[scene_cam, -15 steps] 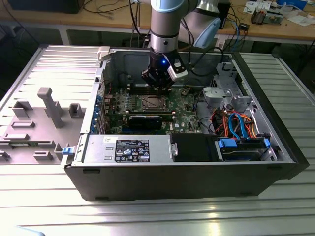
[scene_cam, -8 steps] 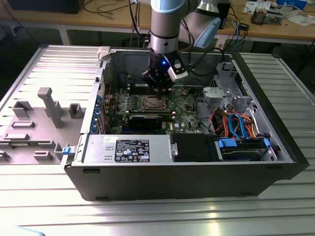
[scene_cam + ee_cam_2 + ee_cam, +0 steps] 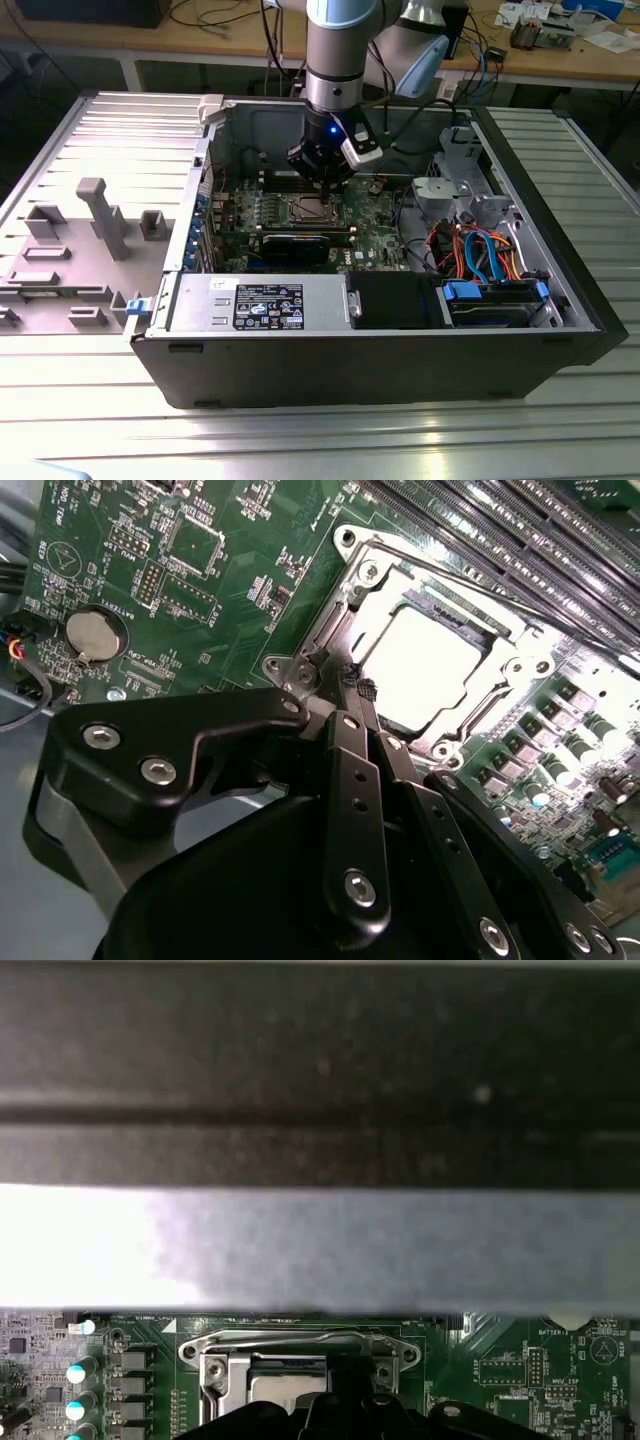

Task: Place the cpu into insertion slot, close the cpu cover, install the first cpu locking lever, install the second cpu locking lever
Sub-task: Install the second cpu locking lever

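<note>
**Arm upright, end effector fingers pressed together**

The arm (image 3: 338, 45) drops almost straight down in the exterior view, its silver and pale blue wrist section vertical, a small blue light glowing on the black housing beneath it. The end effector (image 3: 322, 177) hangs at the bottom, pointing downward. In the second wrist view the end effector (image 3: 358, 688) shows two slim black fingers (image 3: 352, 770) meeting at their tips (no gap visible between them), flanked by broad black linkage arms bolted on either side.
</note>
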